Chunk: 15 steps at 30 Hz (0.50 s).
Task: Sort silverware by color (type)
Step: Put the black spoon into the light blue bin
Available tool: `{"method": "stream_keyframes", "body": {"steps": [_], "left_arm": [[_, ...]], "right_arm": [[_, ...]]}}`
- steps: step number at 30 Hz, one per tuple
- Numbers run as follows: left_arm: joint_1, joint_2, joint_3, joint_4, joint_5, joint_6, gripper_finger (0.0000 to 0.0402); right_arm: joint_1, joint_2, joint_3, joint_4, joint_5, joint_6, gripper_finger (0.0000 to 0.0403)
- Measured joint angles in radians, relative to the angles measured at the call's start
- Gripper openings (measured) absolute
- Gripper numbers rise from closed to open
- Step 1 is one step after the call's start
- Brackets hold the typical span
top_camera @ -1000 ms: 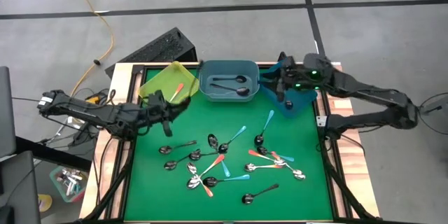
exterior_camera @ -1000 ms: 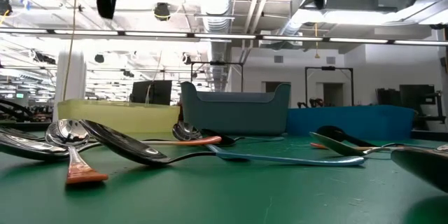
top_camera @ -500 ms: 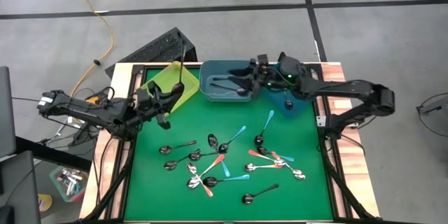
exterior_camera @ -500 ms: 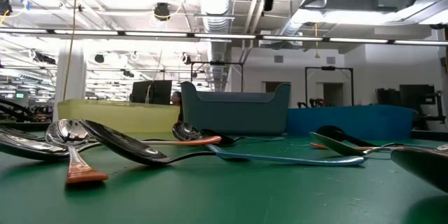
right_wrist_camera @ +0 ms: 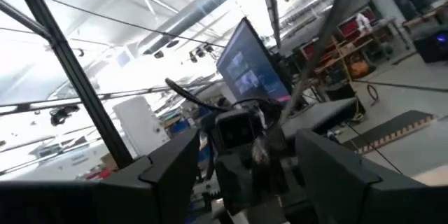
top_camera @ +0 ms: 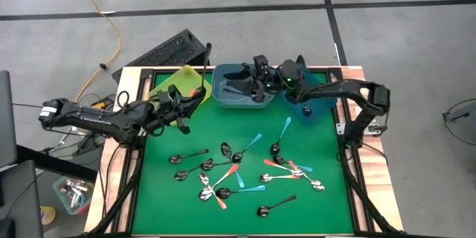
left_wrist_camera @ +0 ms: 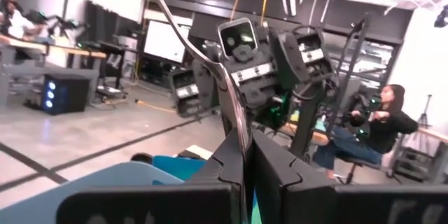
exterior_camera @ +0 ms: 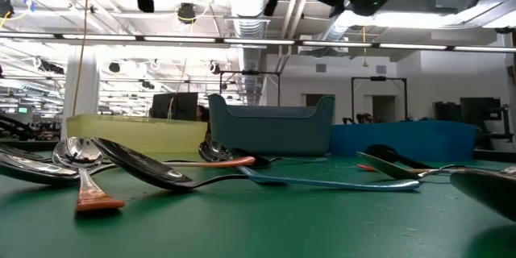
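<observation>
Standing upright between left fingers: dark-handled spoon.

Left claw clamped tight, raised; right claw spread wide, facing it.

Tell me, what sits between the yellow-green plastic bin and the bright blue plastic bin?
The grey-blue plastic bin, with dark metal spoons in it and the right gripper above it. The high view shows this best.
</observation>
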Motion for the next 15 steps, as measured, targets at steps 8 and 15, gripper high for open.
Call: {"method": "stream_keyframes", "body": {"steps": [8, 15], "left_arm": [[0.043, 0.011, 0.000, 0.009, 0.058, -0.039, 0.0000], [0.048, 0.012, 0.000, 0.001, 0.065, -0.054, 0.0000]], "right_arm": [[-0.010, 0.106, 0.119, -0.013, -0.075, -0.004, 0.0263], [-0.009, 0.190, 0.227, -0.046, -0.136, -0.003, 0.0263]]}}
